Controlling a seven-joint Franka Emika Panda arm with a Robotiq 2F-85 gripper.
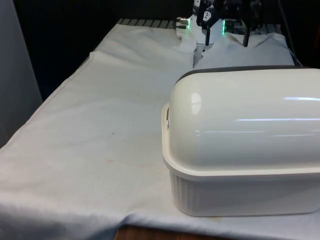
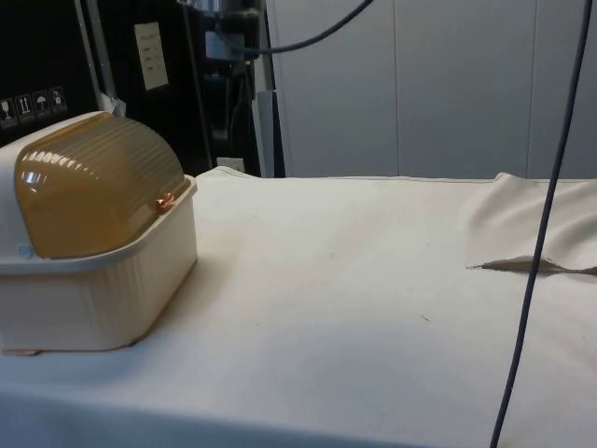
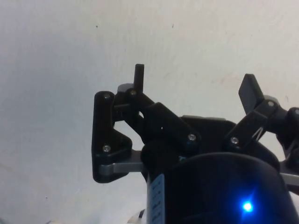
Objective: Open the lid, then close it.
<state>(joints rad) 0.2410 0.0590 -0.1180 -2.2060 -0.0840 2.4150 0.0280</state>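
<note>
**Lid shut, pincer still far off**

My gripper (image 3: 194,86) hangs spread wide over bare white cloth (image 3: 70,56), pinching nothing. The bread box (image 1: 240,190) stands well apart from me, at the table's near end, on the front view's right. Its amber roll lid (image 2: 93,182) is down, its small handle (image 2: 164,200) at the front rim. I judge that coming in too high, my fingers could slip off that handle.

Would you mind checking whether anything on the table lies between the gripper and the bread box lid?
Nothing visible does. The gripper hangs open over bare white cloth, and the closed amber lid of the bread box faces open tabletop in the side view.
</note>
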